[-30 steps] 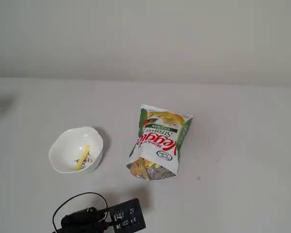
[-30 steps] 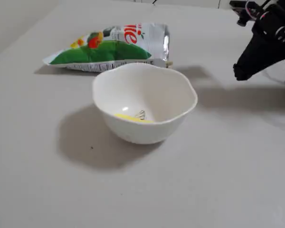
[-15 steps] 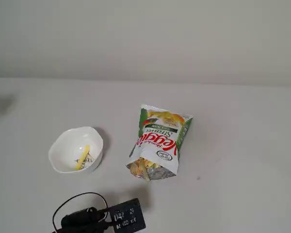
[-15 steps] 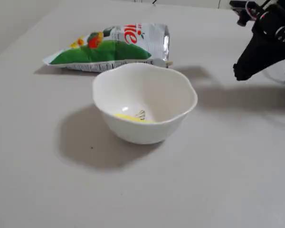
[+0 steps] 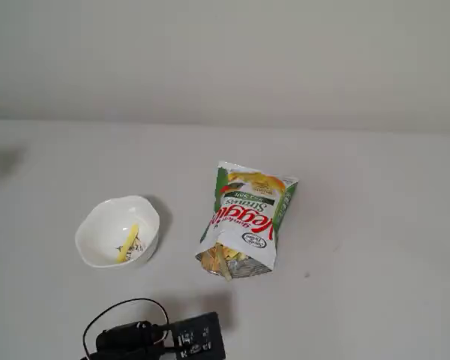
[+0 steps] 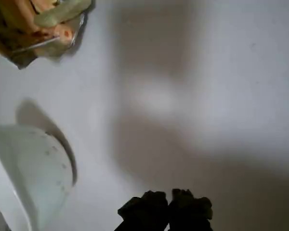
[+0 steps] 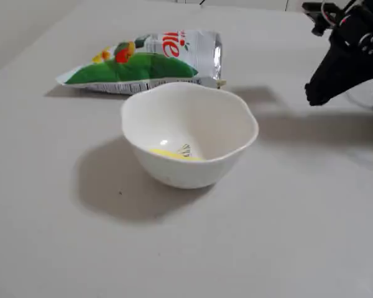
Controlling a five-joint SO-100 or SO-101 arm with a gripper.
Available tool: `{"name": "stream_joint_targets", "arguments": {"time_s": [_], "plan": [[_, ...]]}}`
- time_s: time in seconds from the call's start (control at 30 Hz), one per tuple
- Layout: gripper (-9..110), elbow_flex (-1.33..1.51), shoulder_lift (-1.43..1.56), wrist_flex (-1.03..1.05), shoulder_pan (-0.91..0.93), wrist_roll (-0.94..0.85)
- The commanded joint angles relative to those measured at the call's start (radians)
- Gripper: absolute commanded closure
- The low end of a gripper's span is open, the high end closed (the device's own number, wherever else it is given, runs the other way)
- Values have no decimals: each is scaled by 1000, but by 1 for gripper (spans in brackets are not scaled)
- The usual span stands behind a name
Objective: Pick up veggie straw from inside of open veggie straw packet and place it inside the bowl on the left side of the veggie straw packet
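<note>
The white wavy-rimmed bowl (image 5: 105,225) stands on the table to the left of the veggie straw packet (image 5: 247,214) in a fixed view. One pale-yellow veggie straw (image 5: 127,243) lies inside the bowl, and it also shows in the other fixed view (image 7: 166,153). The packet lies flat with its open foil mouth (image 5: 226,265) showing several bunched straws. My gripper (image 7: 311,97) hangs above the table, apart from the bowl (image 7: 189,133) and the packet (image 7: 143,62). In the wrist view its fingertips (image 6: 154,208) sit together with nothing between them.
The arm's dark body and cable (image 5: 161,337) sit at the bottom edge of a fixed view, below the gap between bowl and packet. The wrist view shows the bowl's outer wall (image 6: 36,173) at left and the packet's mouth (image 6: 41,21) at top left.
</note>
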Motion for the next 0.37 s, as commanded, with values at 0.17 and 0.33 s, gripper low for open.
{"name": "stream_joint_targets", "arguments": {"time_s": [0.17,0.33], "plan": [[101,-3,6,-28,40,110],[101,-3,6,-28,32,103]]}}
